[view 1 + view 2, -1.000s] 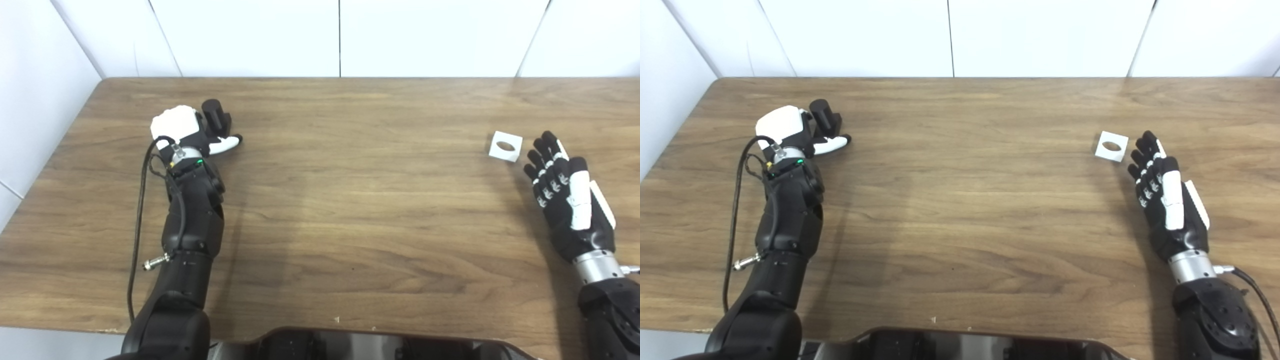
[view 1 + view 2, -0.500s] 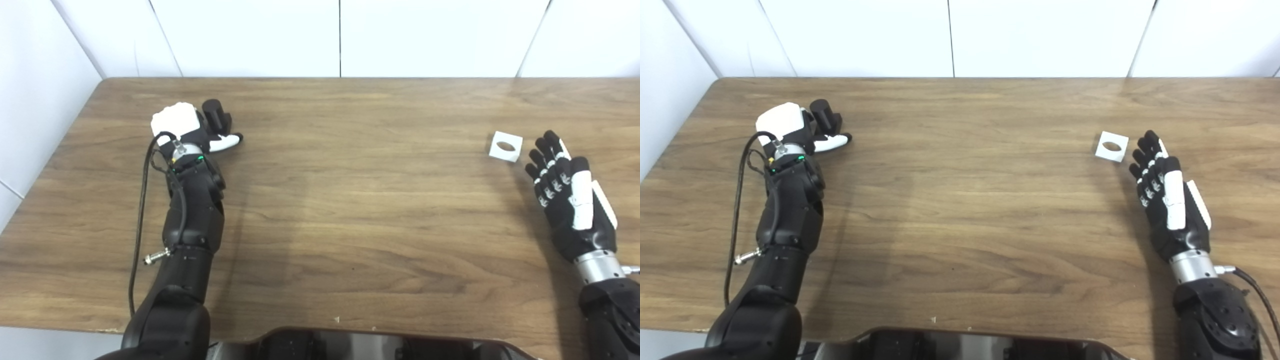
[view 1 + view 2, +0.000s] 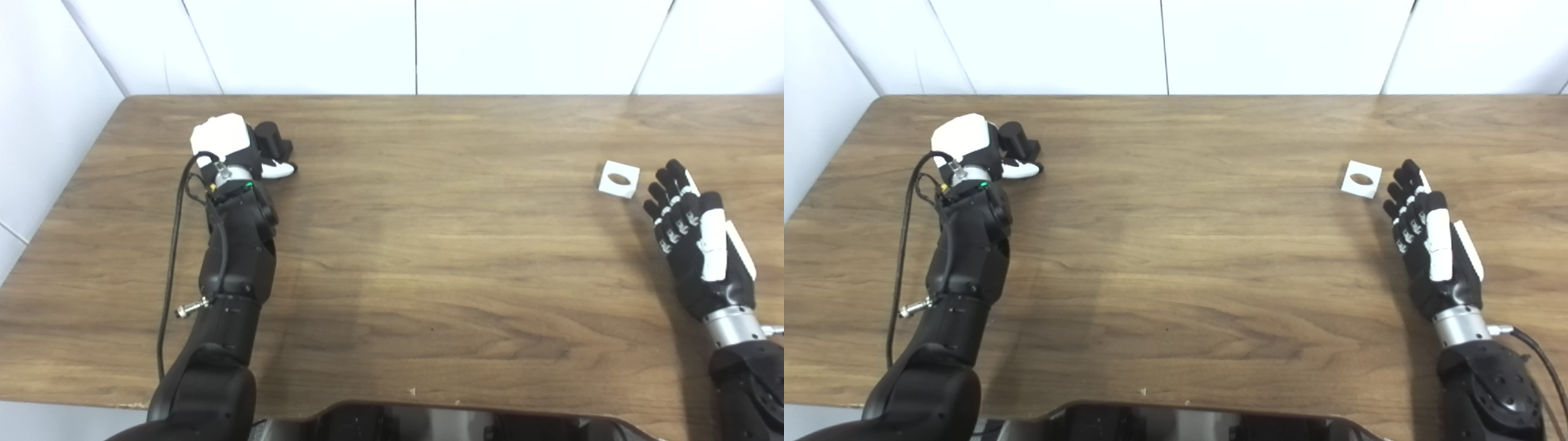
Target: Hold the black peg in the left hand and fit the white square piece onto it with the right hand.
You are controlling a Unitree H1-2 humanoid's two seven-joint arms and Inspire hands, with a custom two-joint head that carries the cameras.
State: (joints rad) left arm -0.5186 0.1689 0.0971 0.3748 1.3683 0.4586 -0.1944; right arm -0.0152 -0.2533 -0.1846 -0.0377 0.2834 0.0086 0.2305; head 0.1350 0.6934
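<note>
Left hand (image 3: 236,147) farther forward at black peg (image 3: 271,136).

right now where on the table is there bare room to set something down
The wide middle of the table, between the left robot hand at the black peg and the white square piece, is bare. So is the near edge. It is tight only at the far right, where the right robot hand lies open just beside the piece.

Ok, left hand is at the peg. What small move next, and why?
Probably close the left hand on the black peg: its fingers sit around it, but a firm grip isn't evident. The right hand waits open beside the white square piece, not touching it.
</note>
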